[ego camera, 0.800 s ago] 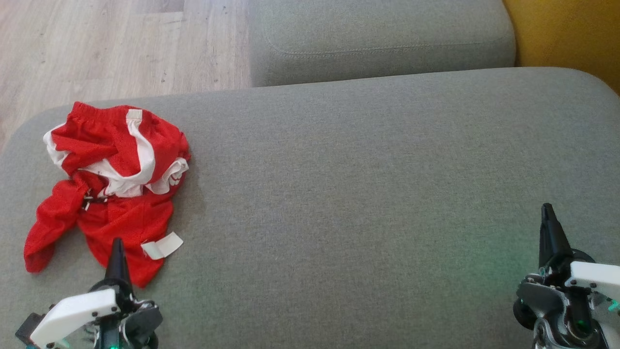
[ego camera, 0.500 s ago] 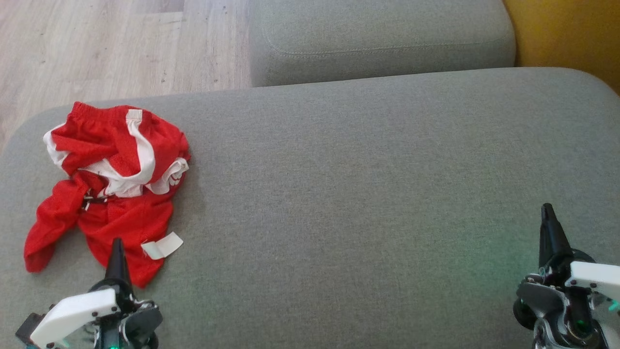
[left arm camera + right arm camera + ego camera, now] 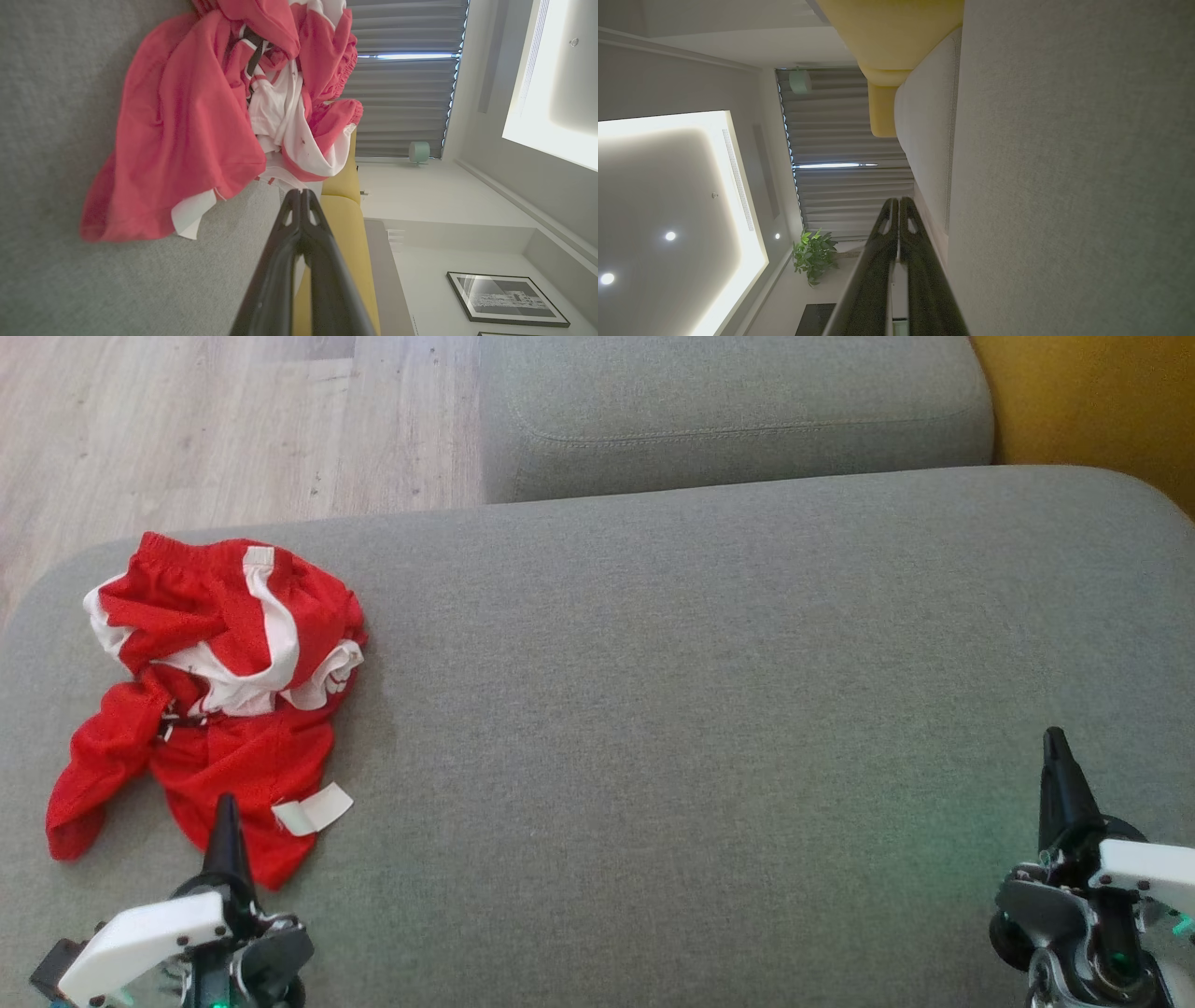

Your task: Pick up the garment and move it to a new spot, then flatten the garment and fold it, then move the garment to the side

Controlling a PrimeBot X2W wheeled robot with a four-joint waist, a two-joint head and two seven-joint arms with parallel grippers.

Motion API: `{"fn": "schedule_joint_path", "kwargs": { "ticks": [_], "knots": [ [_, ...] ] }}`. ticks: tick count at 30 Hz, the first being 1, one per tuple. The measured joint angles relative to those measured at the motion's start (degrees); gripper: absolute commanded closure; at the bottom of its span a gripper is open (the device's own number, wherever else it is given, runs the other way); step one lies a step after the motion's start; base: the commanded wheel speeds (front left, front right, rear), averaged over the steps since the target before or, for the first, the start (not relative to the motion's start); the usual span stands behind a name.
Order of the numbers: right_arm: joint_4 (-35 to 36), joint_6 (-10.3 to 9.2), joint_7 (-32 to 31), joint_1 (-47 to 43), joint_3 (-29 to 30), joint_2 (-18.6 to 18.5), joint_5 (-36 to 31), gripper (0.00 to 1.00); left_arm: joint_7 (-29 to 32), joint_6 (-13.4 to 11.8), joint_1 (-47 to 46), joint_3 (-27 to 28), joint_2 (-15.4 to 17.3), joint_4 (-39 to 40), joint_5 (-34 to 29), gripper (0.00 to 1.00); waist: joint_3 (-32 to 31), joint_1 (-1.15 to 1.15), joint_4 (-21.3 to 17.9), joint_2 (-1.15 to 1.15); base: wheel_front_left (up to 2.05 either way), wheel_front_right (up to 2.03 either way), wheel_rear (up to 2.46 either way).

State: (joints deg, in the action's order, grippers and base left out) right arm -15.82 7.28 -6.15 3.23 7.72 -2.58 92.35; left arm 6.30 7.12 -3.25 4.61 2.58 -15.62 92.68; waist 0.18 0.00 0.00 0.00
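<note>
Shorts (image 3: 210,691), red-and-white, crumpled on grey cushion (image 3: 700,709). Left gripper (image 3: 224,803), fingers together, beside shorts' hem; right gripper (image 3: 1053,739), together, well apart. Nothing moved; pickup unstarted.

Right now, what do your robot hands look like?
My left gripper and right gripper match: long black fingers tapering to a point, a white shell with small dark screws, a dark grey body and little green lights.
</note>
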Motion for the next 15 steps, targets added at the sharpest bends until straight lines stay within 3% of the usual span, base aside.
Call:
{"fn": "schedule_joint_path", "kwargs": {
  "ticks": [8, 9, 15],
  "knots": [
    [0.0, 0.0, 0.0, 0.0, 0.0, 0.0, 0.0, 1.0, 0.0, 0.0, 0.0, 0.0, 0.0, 0.0, 0.0, 1.0, 0.0, 0.0, 0.0, 0.0, 0.0, 0.0, 0.0],
    [0.0, 0.0, 0.0, 0.0, 0.0, 0.0, 0.0, 0.0, 0.0, 0.0, 0.0, 0.0, 0.0, 0.0, 0.0, 0.0, 0.0, 0.0, 0.0, 0.0, 0.0, 0.0, 0.0],
    [-4.79, -0.09, 0.09, -3.99, -0.38, 0.54, 0.0, 0.0, -0.11, -0.09, 3.81, -0.65, -0.35, -4.76, 0.02, 0.0, -0.05, 0.0, -0.01, 0.0, 0.0, 0.0, 0.0]
  ]
}}
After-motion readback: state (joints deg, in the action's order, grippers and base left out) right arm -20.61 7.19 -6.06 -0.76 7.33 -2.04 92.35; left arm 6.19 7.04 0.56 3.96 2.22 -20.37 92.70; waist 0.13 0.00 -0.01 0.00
